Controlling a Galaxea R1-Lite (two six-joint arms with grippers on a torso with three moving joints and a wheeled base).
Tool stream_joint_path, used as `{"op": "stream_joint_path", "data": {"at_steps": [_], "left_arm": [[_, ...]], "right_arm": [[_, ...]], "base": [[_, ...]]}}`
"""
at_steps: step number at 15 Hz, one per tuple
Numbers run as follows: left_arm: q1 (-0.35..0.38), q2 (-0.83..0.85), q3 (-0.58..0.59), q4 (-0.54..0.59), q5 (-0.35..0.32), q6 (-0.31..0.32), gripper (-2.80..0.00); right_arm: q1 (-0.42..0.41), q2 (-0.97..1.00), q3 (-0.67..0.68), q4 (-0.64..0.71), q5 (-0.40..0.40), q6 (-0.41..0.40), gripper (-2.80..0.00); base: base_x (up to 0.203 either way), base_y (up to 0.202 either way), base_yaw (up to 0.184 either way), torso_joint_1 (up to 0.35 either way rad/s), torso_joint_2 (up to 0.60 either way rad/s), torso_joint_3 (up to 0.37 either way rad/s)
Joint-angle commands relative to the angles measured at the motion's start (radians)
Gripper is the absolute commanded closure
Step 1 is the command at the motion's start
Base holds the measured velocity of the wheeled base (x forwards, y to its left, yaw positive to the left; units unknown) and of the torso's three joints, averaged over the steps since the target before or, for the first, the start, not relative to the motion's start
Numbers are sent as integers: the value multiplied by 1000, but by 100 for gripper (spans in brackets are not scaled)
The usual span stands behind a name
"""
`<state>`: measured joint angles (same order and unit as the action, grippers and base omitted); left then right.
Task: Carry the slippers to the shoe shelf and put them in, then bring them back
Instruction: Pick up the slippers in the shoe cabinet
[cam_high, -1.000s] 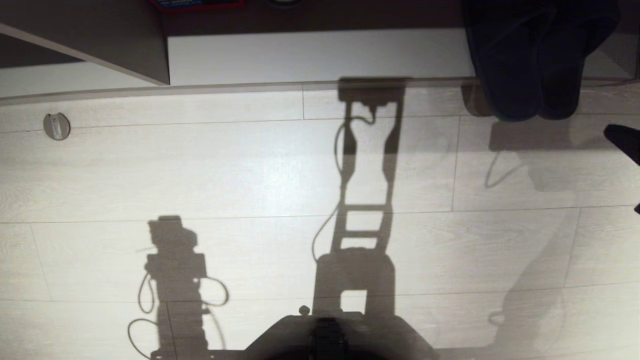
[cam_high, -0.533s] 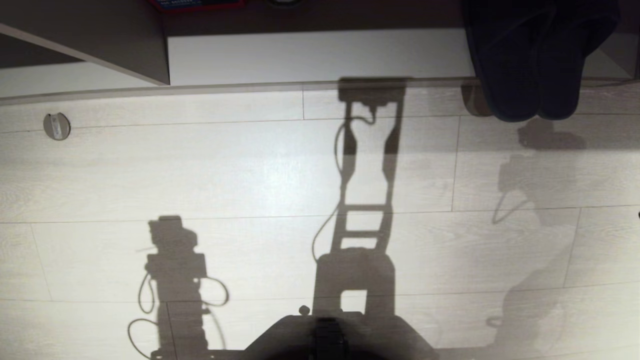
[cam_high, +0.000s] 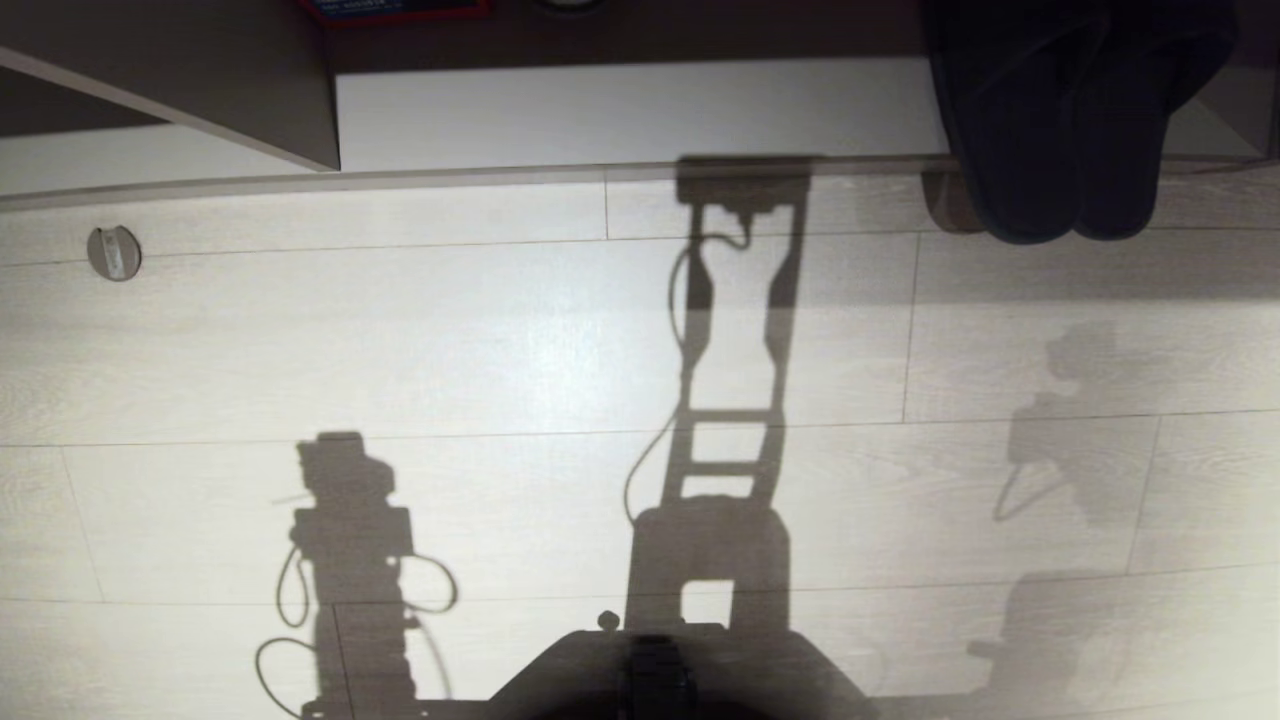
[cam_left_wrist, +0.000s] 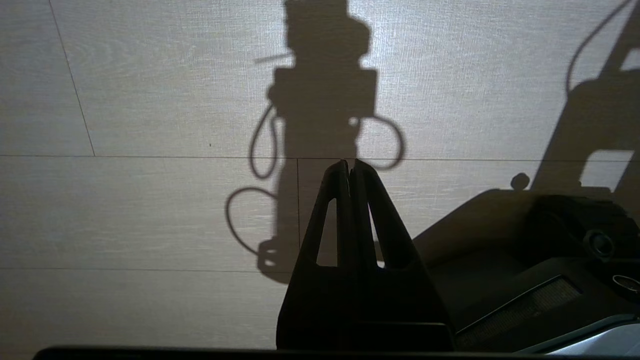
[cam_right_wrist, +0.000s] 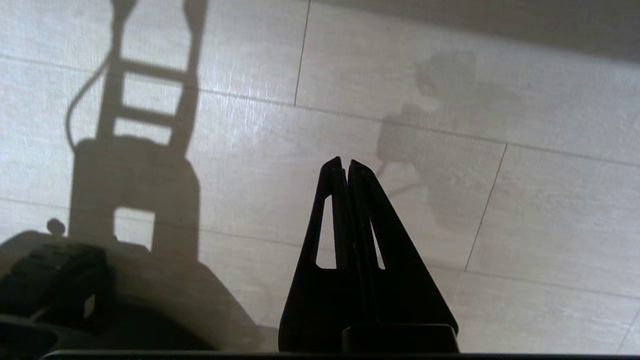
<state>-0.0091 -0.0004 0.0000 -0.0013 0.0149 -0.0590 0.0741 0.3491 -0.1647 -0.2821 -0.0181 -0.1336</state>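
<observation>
Nearest thing in the head view is the robot's own dark base (cam_high: 655, 675), rounded and cut off by the bottom edge, so not much detail there. Neither arm actually shows in that view, only their shadows on the floor (cam_high: 480, 340), which is pale wood-grain planks with thin seams. The wrist views fill that in: the left claw (cam_left_wrist: 350, 167) hangs over the planks beside the base with its two black tapered fingers pressed together, clenched on nothing, and the right claw (cam_right_wrist: 345, 165) is the same deal, tips squeezed shut and empty above bare floor. Off to the left on the floor sits a small round grey disc (cam_high: 113, 252), too small to say what it is. Further out is the shoe shelf (cam_high: 640, 110), grey-beige panels with a smooth pale bottom board and a thin front lip. The slippers (cam_high: 1060, 120) sit at its right end, matte black and flat, side by side, heels poking out over the lip, toe ends lost in the dark at the top. A red-and-blue thing (cam_high: 395, 8) is clipped by the top edge.
</observation>
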Motion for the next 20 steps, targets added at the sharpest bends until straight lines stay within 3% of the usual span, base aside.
{"op": "stream_joint_path", "data": {"at_steps": [1, 6, 11, 20], "left_arm": [[0, 0, 0, 0, 0, -1, 0], [0, 0, 0, 0, 0, -1, 0], [0, 0, 0, 0, 0, -1, 0], [0, 0, 0, 0, 0, -1, 0]], "right_arm": [[-24, -119, 57, 13, 4, -1, 0], [-68, -197, 165, 40, 9, 8, 0], [-68, -349, 165, 277, 36, 48, 0], [-68, -349, 163, 285, 33, 74, 0]], "base": [[0, 0, 0, 0, 0, 0], [0, 0, 0, 0, 0, 0], [0, 0, 0, 0, 0, 0], [0, 0, 0, 0, 0, 0]]}}
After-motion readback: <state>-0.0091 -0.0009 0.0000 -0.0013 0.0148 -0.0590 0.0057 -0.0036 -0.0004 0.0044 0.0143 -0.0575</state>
